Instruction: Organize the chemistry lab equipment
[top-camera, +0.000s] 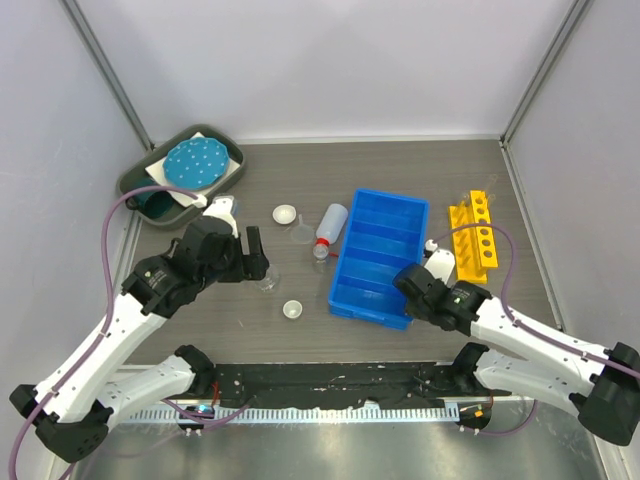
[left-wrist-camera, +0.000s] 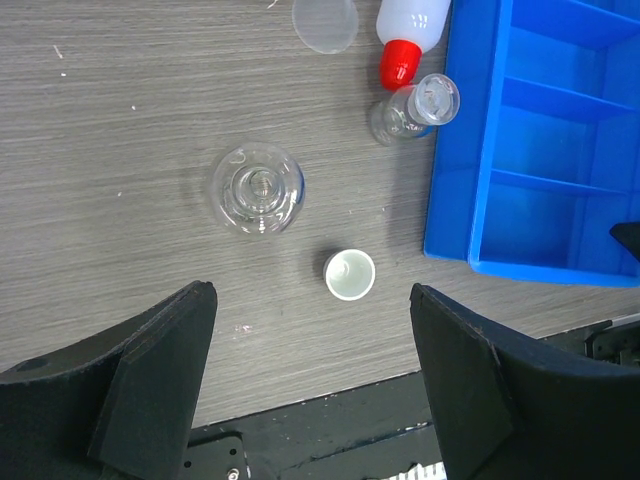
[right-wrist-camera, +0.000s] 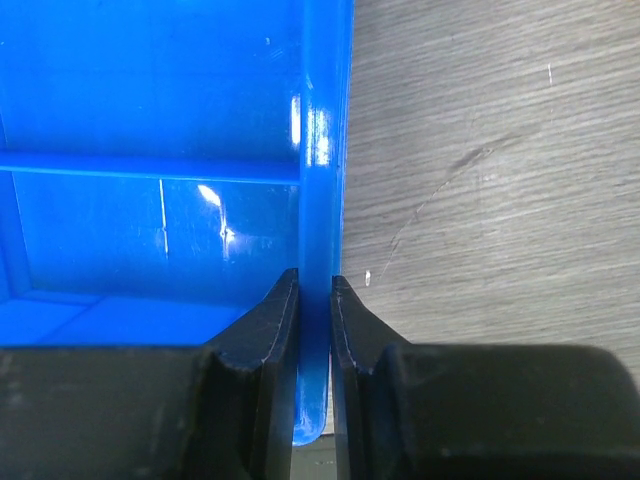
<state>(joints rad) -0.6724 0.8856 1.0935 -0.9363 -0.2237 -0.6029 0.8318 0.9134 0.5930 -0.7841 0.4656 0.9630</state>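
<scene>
— Where's the right gripper (right-wrist-camera: 315, 292)?
— Clamped on the blue divided bin (right-wrist-camera: 150, 100), at its near right corner, one finger inside the wall and one outside
— And the left gripper (left-wrist-camera: 312, 300)?
— Jaws wide apart, holding nothing, above the tabletop (left-wrist-camera: 120, 120) left of the bin, over a clear glass flask (left-wrist-camera: 258, 188) and a small white dish (left-wrist-camera: 349, 274)
— The bottle?
— The red-capped bottle (top-camera: 330, 228) lies just left of the bin
</scene>
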